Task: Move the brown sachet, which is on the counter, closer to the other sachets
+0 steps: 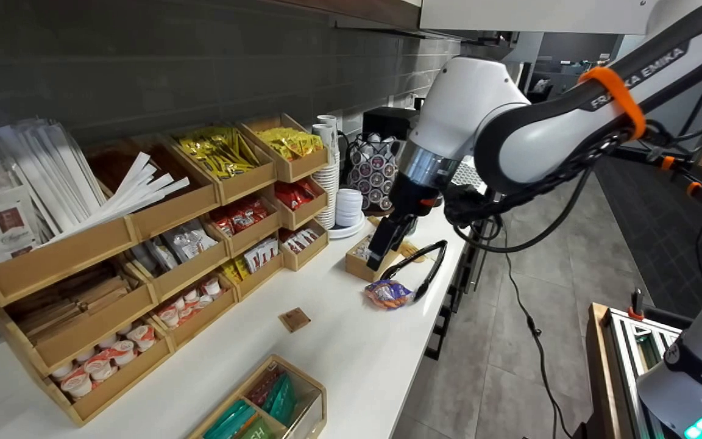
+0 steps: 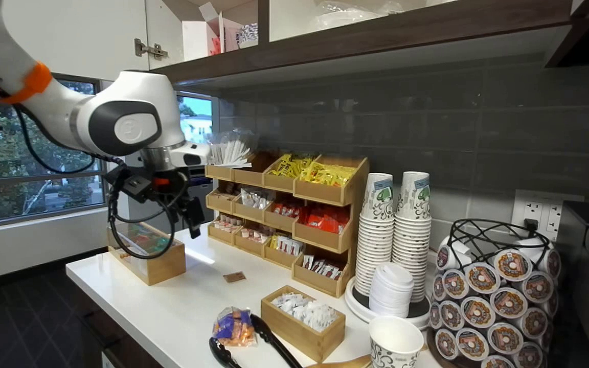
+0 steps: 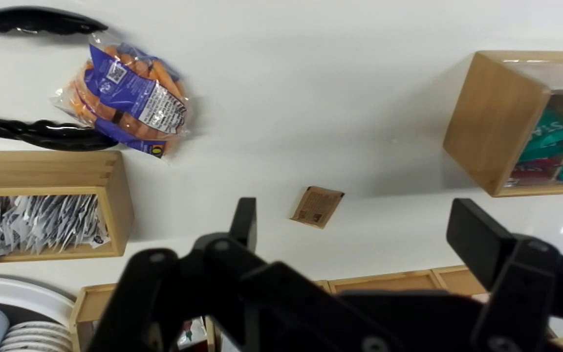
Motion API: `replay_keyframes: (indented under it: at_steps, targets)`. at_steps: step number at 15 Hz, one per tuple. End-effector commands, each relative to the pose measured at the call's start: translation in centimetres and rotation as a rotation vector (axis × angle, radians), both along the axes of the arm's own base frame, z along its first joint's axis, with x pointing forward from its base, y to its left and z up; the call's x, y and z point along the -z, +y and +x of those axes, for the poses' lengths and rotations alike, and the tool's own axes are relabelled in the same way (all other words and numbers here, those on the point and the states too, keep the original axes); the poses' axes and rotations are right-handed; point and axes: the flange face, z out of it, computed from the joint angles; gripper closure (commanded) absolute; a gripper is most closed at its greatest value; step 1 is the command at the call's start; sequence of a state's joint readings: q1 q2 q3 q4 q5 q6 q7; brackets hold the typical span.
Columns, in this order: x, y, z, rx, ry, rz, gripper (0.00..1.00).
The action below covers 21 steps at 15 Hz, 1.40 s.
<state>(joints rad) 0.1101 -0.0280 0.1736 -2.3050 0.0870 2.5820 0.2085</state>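
1. The brown sachet (image 3: 317, 207) lies flat on the white bench (image 3: 281, 63), small print showing on its upper face.
2. The Robotiq gripper (image 3: 357, 227) hangs above the bench, well apart from the sachet, its jaws spread wide.
3. In the wrist view, the sachet appears between the jaws but farther from the camera, and closer in the picture to one of them than to the other.
4. A tiered wooden organizer (image 1: 64, 261) stands along the dark tiled wall (image 2: 417, 133), with the sachet near its bottom row. Its bins hold yellow sachets (image 1: 220, 152), red sachets (image 1: 295, 195) and, lower down, creamer cups (image 1: 102, 364).
5. To one side of the sachet stands a wooden box (image 2: 290, 329) full of white sachets (image 2: 304, 309).
6. Near that box, a bag of baby carrots (image 3: 130, 98) lies at the tips of the black tongs (image 3: 52, 134).
7. On the opposite side of the sachet sits a wooden tea box (image 3: 496, 122), with teal tea sachets (image 3: 550, 134) in its compartments.
8. In an exterior view, two stacks of paper cups (image 2: 375, 245) rise beside the organizer, with a stack of white lids (image 2: 391, 291) in front of them and a single paper cup (image 2: 395, 345) nearer the camera.
9. Coffee pods (image 2: 482, 277) are piled just beside the cups, in both exterior views.
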Motion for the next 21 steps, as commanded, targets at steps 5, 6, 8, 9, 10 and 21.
replay_keyframes:
  at_steps: [5,6,8,9,10,21]
  targets:
    - [6.1,-0.2,9.2,-0.086,0.043,-0.02,0.0]
    - [6.7,0.2,10.0,-0.101,0.037,-0.018,0.0]
    - [8.1,1.4,11.3,-0.133,0.032,-0.015,0.0]
    - [8.8,2.1,11.8,-0.149,0.035,-0.014,0.0]
    - [9.6,2.8,12.3,-0.168,0.043,-0.016,0.0]
    - [11.9,3.3,13.3,-0.114,0.04,-0.009,0.0]
